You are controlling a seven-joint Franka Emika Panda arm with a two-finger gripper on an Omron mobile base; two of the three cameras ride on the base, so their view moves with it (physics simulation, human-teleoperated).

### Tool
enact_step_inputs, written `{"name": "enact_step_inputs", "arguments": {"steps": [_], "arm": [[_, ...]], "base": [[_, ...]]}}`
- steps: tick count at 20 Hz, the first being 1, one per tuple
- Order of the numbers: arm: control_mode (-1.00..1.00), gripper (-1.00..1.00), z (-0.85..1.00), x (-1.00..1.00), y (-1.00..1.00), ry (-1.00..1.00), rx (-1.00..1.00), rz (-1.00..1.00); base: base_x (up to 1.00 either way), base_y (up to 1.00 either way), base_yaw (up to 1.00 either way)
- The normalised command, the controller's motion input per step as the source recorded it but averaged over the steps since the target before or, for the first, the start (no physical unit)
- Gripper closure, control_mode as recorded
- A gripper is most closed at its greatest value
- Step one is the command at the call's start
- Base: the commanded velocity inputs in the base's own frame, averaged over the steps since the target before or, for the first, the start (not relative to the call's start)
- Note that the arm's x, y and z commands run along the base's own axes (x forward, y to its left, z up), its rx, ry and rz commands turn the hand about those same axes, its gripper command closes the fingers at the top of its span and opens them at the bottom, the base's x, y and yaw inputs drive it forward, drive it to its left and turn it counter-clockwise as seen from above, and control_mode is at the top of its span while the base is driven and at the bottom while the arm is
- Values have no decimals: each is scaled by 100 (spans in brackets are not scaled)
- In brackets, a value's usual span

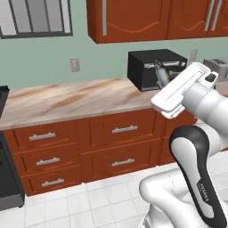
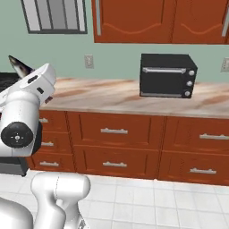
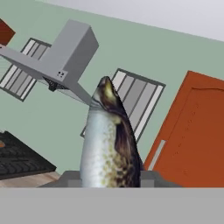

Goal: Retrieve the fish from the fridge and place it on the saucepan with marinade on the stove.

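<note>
Hand view showed the small slender silver-and-brown fish (image 3: pixel 108 144) standing up toward twelve o'clock, pinched between the tips of the two-finger gripper (image 3: pixel 109 179). The black stove grate (image 3: pixel 19 158) sat at nine o'clock. I think the arm should carry the fish slowly, keeping the squeeze tight, until it is over the pan. The fish looked shiny, pale on one side, dark on the other.

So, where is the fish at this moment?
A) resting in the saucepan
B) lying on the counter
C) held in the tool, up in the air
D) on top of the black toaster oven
C: the fish stands up from between the fingers of the tool, clear of the counter.
</note>
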Motion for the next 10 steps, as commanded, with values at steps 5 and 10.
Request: {"name": "enact_step_inputs", "arguments": {"steps": [5,10], "arm": [[100,100,0,0,0,0,0,0],[100,100,0,0,0,0,0,0]], "base": [[99,31,0],[95,37,0]]}}
